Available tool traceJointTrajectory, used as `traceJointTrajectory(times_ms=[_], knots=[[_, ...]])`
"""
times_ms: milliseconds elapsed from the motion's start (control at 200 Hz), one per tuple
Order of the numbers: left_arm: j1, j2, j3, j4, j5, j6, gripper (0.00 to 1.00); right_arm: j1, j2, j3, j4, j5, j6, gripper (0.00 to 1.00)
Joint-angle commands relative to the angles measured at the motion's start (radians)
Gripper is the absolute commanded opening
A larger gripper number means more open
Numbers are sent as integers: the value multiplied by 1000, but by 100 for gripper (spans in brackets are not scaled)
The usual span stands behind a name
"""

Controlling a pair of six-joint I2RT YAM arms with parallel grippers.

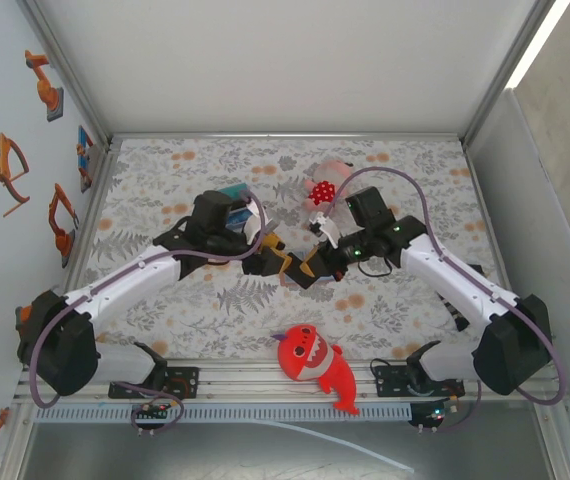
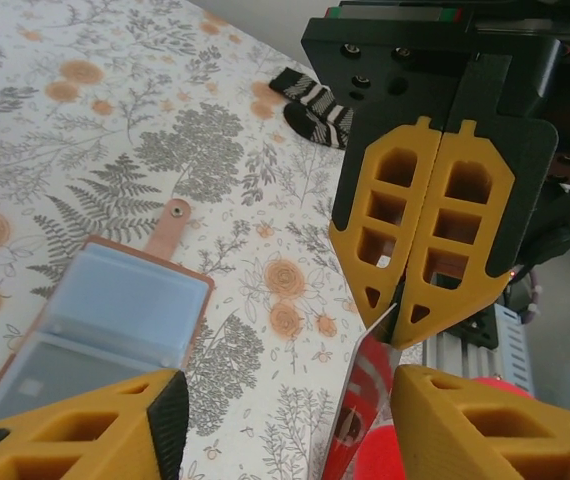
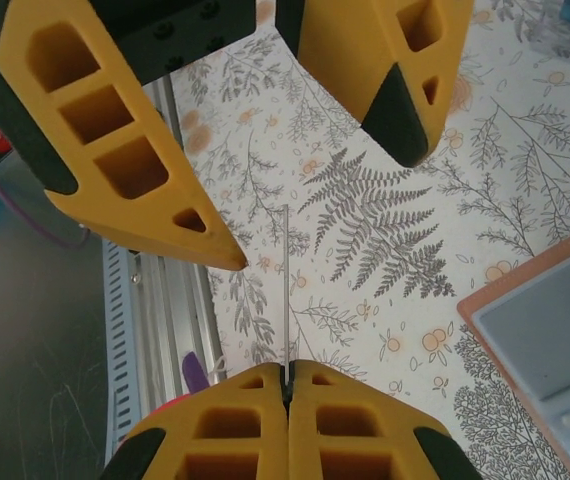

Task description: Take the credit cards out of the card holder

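My right gripper (image 3: pixel 287 375) is shut on a thin credit card (image 3: pixel 285 280), seen edge-on in the right wrist view. In the left wrist view the same card (image 2: pixel 365 395) hangs from the right gripper (image 2: pixel 400 300), its glossy face reflecting red. My left gripper (image 2: pixel 285 400) is open, its fingers (image 3: pixel 385 90) standing either side of the card without touching it. The card holder (image 2: pixel 115 320) lies open on the table, tan-brown with a blue-grey inside and its tab (image 2: pixel 170 225) pointing away. The two grippers (image 1: pixel 293 266) meet over mid-table.
A red plush shark (image 1: pixel 315 365) lies near the front rail (image 1: pixel 265 385). A red polka-dot plush (image 1: pixel 323 188) sits at the back. A black-and-white striped item (image 2: pixel 315 108) lies beyond the wallet. A teal block (image 1: pixel 231 191) shows by the left wrist.
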Motion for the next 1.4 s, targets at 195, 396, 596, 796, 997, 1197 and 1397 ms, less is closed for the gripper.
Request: traceJointTrajectory(times_ms=[195, 396, 596, 796, 997, 1197, 1397], knots=[[-8, 34, 46, -51, 111, 39, 18, 6, 20, 63, -36, -39, -47, 0], [-11, 30, 44, -49, 121, 36, 0, 7, 14, 57, -23, -2, -37, 2], [-6, -39, -4, 15, 59, -9, 0, 6, -66, -11, 92, 137, 48, 39], [0, -156, -101, 173, -69, -130, 0, -4, -168, -106, 254, 255, 215, 49], [1, -244, -210, 371, -234, -351, 0, -7, -258, -234, 528, 241, 427, 53], [0, -311, -245, 414, -310, -440, 0, -8, -238, -323, 800, 198, 602, 53], [0, -336, -256, 475, -280, -501, 0, -16, -102, -334, 1047, 83, 759, 52]])
